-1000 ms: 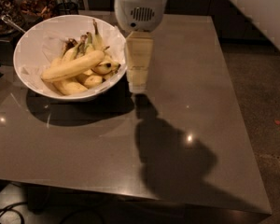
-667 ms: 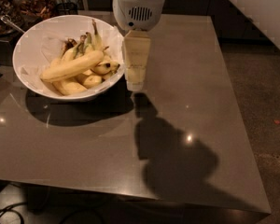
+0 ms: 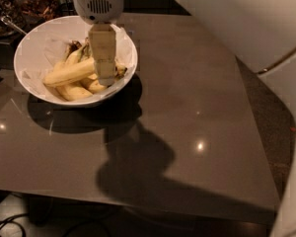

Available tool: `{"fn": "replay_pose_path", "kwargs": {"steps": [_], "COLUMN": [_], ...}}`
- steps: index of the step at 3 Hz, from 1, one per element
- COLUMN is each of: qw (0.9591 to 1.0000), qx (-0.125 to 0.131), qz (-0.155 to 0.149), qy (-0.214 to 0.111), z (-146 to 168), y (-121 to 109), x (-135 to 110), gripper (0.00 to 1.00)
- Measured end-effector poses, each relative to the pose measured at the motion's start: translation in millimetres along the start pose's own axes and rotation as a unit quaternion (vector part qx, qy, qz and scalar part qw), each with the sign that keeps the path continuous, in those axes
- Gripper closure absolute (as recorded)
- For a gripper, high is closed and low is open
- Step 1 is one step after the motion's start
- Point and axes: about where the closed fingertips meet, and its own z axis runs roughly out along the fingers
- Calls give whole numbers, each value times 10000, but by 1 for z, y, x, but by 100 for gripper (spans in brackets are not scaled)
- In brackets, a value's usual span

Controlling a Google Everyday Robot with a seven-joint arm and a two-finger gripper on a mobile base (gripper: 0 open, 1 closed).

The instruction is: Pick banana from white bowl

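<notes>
The white bowl (image 3: 37, 92) stands at the back left of the grey table (image 3: 187, 132). It holds several bananas. The banana (image 3: 69, 73), the longest pale-yellow one, lies across the top of the pile, pointing left and slightly down. Shorter bananas with dark tips lie under and behind it. My gripper (image 3: 106, 80) hangs over the right half of the bowl, its cream fingers reaching down to the right end of the banana. The white round wrist is above it.
A dark dish with a spoon (image 3: 10, 23) sits behind the bowl at the far left. A large white robot body (image 3: 266, 28) fills the upper right. The table's front edge runs along the bottom, with cables on the floor below.
The gripper has moved left from beside the bowl's right rim to over the bowl, above the bananas. The view has not shifted, so the bowl sits in the same place in the picture.
</notes>
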Motion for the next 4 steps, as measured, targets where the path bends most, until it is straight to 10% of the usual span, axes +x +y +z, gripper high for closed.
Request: {"fn": "replay_pose_path", "kwargs": {"steps": [4], "qw": [9983], "qx": [-143], "qz": [-546], "qy": [173], "z": [51], "y": [-42], "x": [-73], "gripper": [40]}}
